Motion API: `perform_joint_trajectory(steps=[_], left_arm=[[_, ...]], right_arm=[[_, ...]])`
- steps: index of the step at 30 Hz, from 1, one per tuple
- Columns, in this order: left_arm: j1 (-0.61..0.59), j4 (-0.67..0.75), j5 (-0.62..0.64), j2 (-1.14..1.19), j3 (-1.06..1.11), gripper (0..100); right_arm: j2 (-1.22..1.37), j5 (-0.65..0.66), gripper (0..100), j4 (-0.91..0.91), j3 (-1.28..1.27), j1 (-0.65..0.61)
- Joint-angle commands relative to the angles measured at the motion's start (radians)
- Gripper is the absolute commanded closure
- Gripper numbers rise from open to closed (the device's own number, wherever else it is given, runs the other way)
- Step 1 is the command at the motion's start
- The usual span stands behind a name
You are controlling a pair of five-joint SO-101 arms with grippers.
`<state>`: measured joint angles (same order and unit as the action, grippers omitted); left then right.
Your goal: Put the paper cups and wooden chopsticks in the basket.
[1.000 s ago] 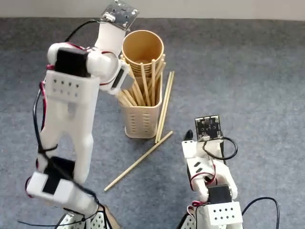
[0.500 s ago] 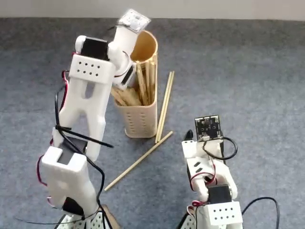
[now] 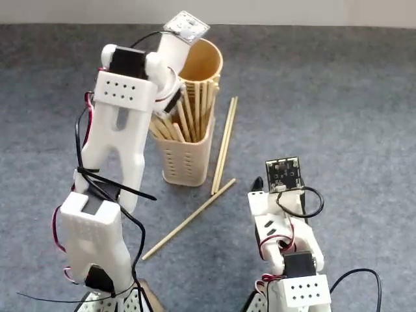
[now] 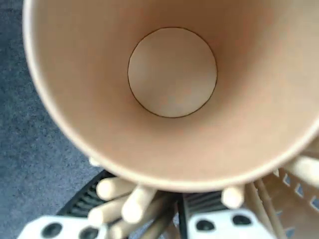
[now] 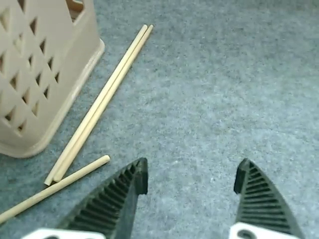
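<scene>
A brown paper cup (image 3: 203,57) (image 4: 172,74) stands in the far end of the beige perforated basket (image 3: 185,164), with several wooden chopsticks (image 3: 188,114) leaning beside it. My left gripper (image 4: 144,209) is lowered over the basket's left side, nearly closed, and chopstick ends (image 4: 124,199) poke up between its jaws just below the cup's rim. Two chopsticks (image 3: 225,144) (image 5: 99,102) lie together on the carpet against the basket's right side. A third chopstick (image 3: 188,220) (image 5: 55,186) lies slanted in front of it. My right gripper (image 5: 189,184) hangs open above bare carpet, near that chopstick's tip.
Grey carpet (image 3: 338,104) covers the table, with free room to the right of the basket. The left arm (image 3: 120,110) leans over the basket's left side. The right arm (image 3: 286,227) sits low at the front right. A pale wall strip runs along the far edge.
The left arm came down a little at the basket and nearly closed its gripper. The basket turned slightly askew and shifted a little left. The right arm and the loose chopsticks stayed put.
</scene>
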<state>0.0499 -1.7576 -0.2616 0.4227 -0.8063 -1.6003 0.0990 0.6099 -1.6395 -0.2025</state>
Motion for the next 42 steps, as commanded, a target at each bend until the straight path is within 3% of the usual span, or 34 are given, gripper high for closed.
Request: perform_joint_trajectory(steps=[1, 12, 17, 19, 37, 42], left_arm=[[-0.127, -0.003, -0.051, -0.010, -0.027, 100], [-0.226, -0.005, -0.057, -0.013, -0.024, 98], [-0.251, -0.005, -0.035, -0.036, -0.048, 80], [-0.260, -0.005, -0.035, -0.054, -0.071, 76], [-0.268, -0.002, -0.032, -0.455, -0.140, 76], [-0.395, 0.037, 0.032, -0.627, -0.140, 76]], right_arm=[[-0.013, 0.012, 71.7, -0.013, 0.002, -0.002], [-0.013, 0.012, 71.7, -0.013, 0.002, -0.002], [-0.013, 0.012, 71.7, -0.013, 0.002, -0.002], [-0.013, 0.012, 71.7, -0.013, 0.002, -0.002], [-0.013, 0.012, 71.7, -0.013, 0.002, -0.002], [-0.013, 0.012, 71.7, -0.010, 0.002, -0.002]])
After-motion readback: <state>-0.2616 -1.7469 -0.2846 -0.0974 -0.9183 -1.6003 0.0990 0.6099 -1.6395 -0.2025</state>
